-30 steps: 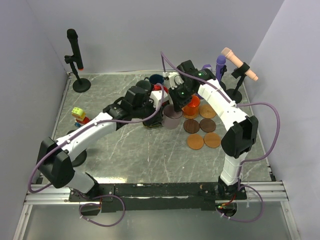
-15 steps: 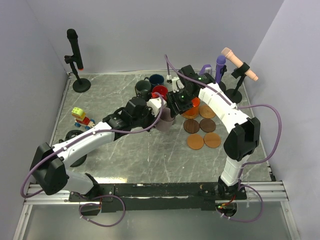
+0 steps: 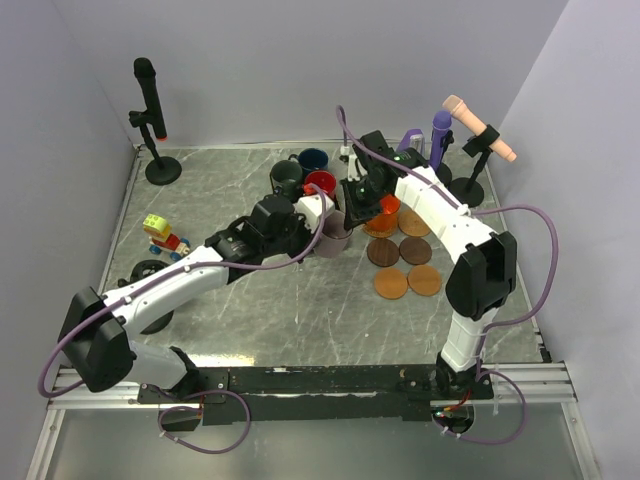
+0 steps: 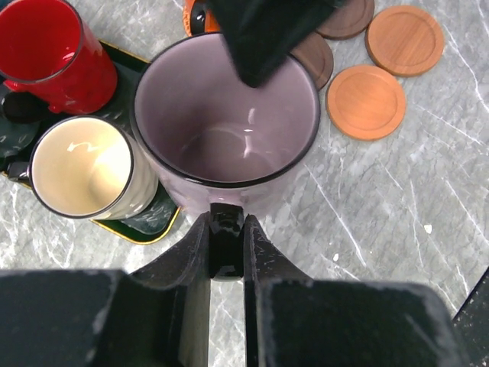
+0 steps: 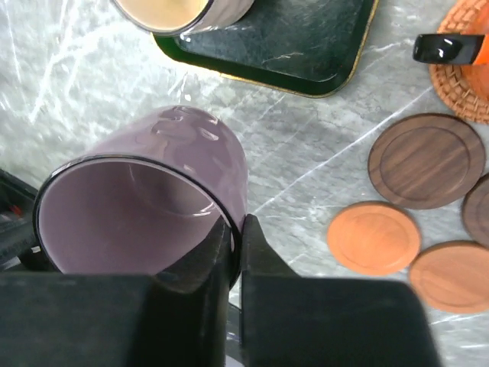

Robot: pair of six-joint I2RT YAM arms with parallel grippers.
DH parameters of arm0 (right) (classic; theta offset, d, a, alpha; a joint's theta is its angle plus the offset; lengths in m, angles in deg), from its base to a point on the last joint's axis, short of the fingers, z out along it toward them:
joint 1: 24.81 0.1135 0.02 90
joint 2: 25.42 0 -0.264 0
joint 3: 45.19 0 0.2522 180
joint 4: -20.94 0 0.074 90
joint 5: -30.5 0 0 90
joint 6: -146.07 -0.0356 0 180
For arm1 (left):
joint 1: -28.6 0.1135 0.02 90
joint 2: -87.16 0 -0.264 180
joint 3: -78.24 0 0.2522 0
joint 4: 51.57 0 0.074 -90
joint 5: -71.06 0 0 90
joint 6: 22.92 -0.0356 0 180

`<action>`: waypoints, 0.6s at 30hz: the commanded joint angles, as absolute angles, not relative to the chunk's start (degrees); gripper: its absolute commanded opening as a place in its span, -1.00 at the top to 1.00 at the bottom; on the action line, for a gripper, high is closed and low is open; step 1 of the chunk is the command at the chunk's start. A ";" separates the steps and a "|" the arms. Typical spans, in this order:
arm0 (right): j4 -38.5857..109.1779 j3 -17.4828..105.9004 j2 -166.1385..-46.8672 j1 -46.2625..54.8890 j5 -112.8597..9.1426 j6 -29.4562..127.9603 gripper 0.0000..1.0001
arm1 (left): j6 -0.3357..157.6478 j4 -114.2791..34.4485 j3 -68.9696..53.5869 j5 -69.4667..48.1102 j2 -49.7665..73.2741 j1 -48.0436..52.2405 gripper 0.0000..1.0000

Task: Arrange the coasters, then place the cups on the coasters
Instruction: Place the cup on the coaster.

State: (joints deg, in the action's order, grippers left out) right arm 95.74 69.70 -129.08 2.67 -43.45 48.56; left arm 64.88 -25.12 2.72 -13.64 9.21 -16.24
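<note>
The mauve-grey cup is in the air well above the table, held from two sides. My left gripper is shut on its black handle. My right gripper is shut on its rim, one finger inside and one outside. The orange cup sits on a woven coaster. Two dark brown coasters and orange-tan ones lie flat to the right. The red cup and cream cup stand on the black tray.
The dark grey-green cup and navy cup stand at the back by the red one. A black microphone stand is far left, pink and purple microphones far right. A toy figure lies at the left.
My right gripper came down from the orange cup's side and closed on the mauve cup's rim. My left arm shifted the mauve cup slightly left, still gripping its handle.
</note>
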 commanded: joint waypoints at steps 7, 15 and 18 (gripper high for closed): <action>91.93 65.53 -124.05 2.61 -52.19 40.96 1.00 | 69.16 -32.80 1.20 -14.01 11.40 -16.66 -0.11; 84.81 51.92 -113.50 0.50 -63.00 34.19 1.00 | 77.09 -31.40 0.94 -22.97 13.16 -16.49 -0.93; 82.34 45.50 -110.86 0.24 -68.62 31.56 1.00 | 80.51 -29.99 0.06 -27.71 13.59 -16.32 -0.93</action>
